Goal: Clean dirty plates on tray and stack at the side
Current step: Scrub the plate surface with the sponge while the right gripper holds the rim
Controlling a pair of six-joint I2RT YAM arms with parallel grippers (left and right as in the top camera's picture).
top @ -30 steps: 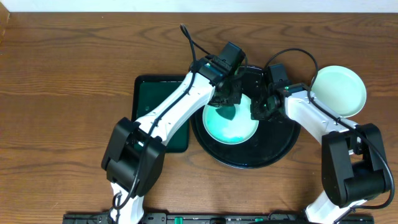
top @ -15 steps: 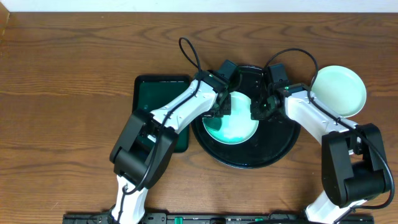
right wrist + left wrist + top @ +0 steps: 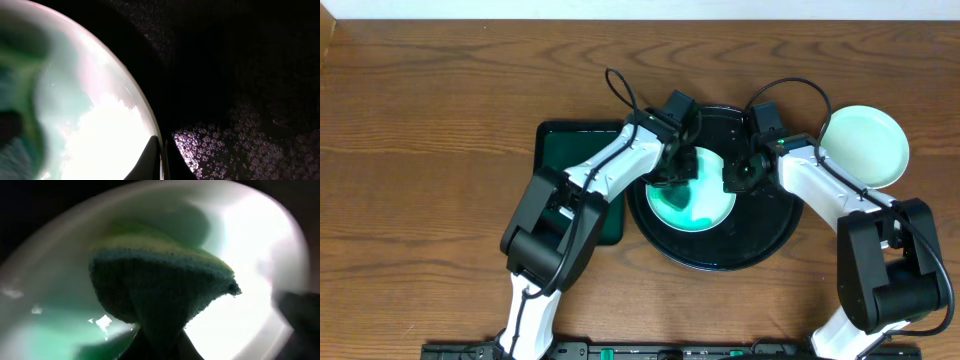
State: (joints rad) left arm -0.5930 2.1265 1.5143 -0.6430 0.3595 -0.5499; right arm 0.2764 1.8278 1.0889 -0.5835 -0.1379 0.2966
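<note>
Two plates show. The smeared plate (image 3: 708,207), white with teal-green streaks, lies in the one black tray (image 3: 770,238). The clean plate (image 3: 863,145) sits at the tray's 2 o'clock. The left gripper (image 3: 678,168) clamps one sponge (image 3: 160,287) on the smeared plate. The right gripper (image 3: 738,178) pinches its 3 o'clock rim. One green tray (image 3: 565,160) lies at 9 o'clock.

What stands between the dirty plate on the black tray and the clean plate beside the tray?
Nothing loose is visible. Only the right arm crosses that gap toward the side plate, with the right gripper shut on the rim of the dirty plate.
</note>
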